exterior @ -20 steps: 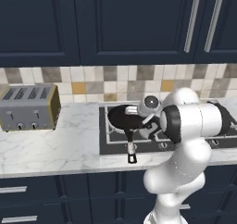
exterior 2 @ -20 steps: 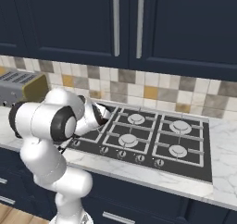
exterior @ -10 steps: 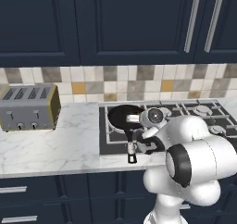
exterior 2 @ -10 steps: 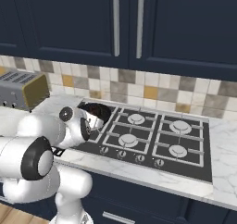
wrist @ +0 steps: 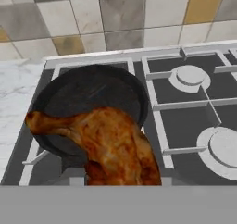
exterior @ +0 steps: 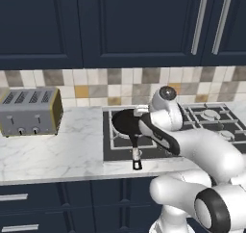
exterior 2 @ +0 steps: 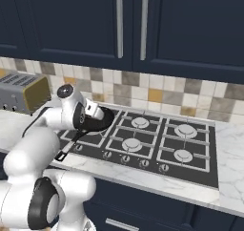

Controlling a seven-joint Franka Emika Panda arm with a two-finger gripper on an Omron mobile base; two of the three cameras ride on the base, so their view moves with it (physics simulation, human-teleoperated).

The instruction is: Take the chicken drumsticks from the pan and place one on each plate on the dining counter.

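Left base view: the hand (exterior: 144, 112) hangs over the pan (exterior: 126, 122), whose handle runs back toward the bench's (exterior: 53, 150) front edge; the wrist hides the fingers.

Right base view: the hand (exterior 2: 97, 112) sits just above the pan (exterior 2: 100, 121) on the far left burner of the hob (exterior 2: 157, 146).

Hand view: a chicken drumstick (wrist: 109, 144) looms right at the fingertips, clear of the pan (wrist: 88, 108) behind it, its long axis running from thin bone end at left to thick end by the hand. It looks clamped and lifted. No writing is readable.
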